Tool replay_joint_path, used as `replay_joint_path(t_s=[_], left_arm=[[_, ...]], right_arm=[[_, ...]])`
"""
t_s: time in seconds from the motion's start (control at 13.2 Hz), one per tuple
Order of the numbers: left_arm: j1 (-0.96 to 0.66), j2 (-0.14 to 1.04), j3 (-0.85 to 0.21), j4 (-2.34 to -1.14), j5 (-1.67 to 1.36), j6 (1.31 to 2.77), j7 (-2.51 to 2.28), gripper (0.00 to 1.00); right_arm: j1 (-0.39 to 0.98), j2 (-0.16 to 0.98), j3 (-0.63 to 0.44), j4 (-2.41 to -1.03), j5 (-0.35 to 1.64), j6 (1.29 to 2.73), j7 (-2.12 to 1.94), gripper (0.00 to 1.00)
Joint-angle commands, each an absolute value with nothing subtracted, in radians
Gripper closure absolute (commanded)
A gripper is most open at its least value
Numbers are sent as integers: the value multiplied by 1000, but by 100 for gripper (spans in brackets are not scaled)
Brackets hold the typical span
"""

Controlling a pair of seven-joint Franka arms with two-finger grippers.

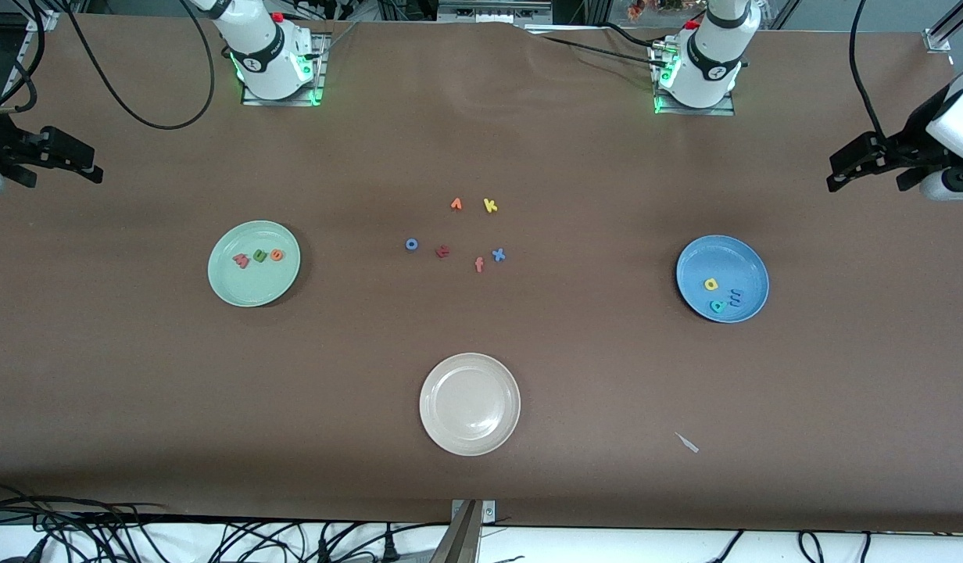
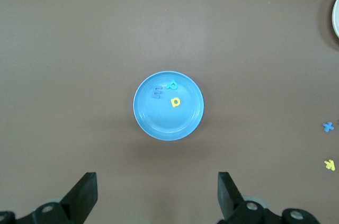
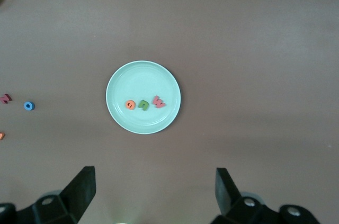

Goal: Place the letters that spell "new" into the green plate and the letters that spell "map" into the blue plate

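Beige plate point(image 1: 470, 404): sitting nearest the front camera, carrying nothing; not part of either word, so it is lying unused.

Green plate point(image 1: 254, 263), toward the right arm's end of the tabletop: holding the salmon-pink w point(image 1: 241, 260), green n point(image 1: 259, 256) and orange e point(image 1: 277, 254) in a row, so "new" appears to be sorted.

Blue plate point(image 1: 722, 279), toward the left arm's end: holding the yellow a point(image 1: 711, 285), blue m point(image 1: 735, 297) and teal p point(image 1: 717, 306) clustered together, so "map" appears sorted too.

Leftover letters, mid-tabletop: blue o point(image 1: 411, 245), dark red letter point(image 1: 442, 251), salmon f point(image 1: 479, 264), blue x point(image 1: 498, 254); farther off, orange arrow-like letter point(image 1: 456, 204) and yellow k point(image 1: 490, 206).

Right gripper point(image 3: 153, 189): hanging high over the green plate, jaws standing wide, holding nothing, waiting.

Left gripper point(image 2: 157, 192): hanging high over the blue plate, jaws wide and unloaded, likewise waiting.
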State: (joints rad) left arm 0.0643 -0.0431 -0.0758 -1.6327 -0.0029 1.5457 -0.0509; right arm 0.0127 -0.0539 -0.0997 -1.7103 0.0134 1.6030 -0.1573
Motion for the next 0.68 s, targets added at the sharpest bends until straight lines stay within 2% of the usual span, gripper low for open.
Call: replay_joint_path(t_s=[0.0,0.6], left_arm=[[64,-35,-55,-1660,-8,1545,-28,0],[64,-28,-58,-1658,-8,1565,-28,0]], right_arm=[[-9,-78,-75,-1736,-3,1605,-141,0],[-43,-58,-45,-1686,0,1577,-135,0]])
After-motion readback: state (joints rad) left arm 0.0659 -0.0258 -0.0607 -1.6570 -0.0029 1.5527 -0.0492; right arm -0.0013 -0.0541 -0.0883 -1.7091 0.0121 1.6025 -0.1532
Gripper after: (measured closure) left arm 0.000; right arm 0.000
